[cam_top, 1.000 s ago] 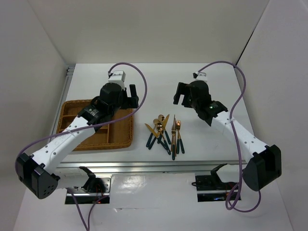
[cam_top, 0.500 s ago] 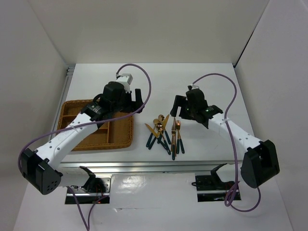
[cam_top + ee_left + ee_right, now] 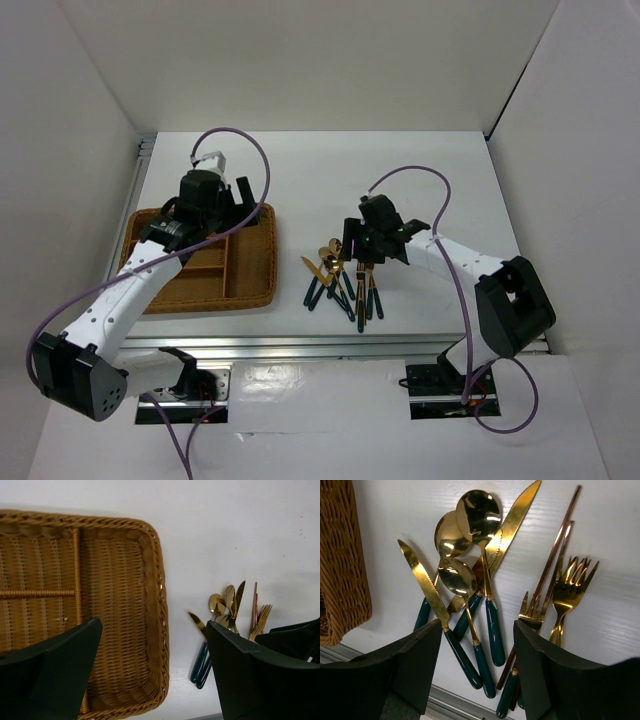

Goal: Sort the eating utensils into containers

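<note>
Right pincer (image 3: 477, 630) part-open, empty, teal-handled utensils (image 3: 465, 577) between its jaws; left pincer (image 3: 154, 625) wide above tray (image 3: 120, 570).

No legible text, labels, brands or numbers anywhere: none on the utensils (image 3: 457, 577), none on the wicker tray (image 3: 155, 595).

utensils (image 3: 328, 268): lying in a loose overlapping fan, gold heads, teal handles | tray (image 3: 270, 265): brown wicker, sitting flat near their left
</note>
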Available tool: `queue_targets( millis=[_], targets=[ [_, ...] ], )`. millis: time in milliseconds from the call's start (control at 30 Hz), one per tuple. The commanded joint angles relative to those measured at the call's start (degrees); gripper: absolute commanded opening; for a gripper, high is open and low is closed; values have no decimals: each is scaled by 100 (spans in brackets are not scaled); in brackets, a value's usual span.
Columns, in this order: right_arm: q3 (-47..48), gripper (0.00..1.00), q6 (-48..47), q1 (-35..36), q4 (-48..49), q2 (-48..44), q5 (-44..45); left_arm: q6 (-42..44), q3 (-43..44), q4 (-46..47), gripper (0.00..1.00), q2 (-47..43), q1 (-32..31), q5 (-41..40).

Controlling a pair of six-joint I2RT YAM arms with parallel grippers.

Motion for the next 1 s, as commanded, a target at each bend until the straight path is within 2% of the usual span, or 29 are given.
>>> queue_targets(
  millis=[0,433,700,967],
  targets=[
    [120,66,37,143,227,27,20,-194,-186,39,100,-81,344,697],
    [-3,65,301,143,-678,27,1391,17,-354,269,100,23,574,1156],
    [-301,65,-112,29,139,-105,725,175,-406,269,100,86,574,1262],
    [-249,58,-218,29,262,325,918,228,-407,269,100,33,627,1367]
  ],
)
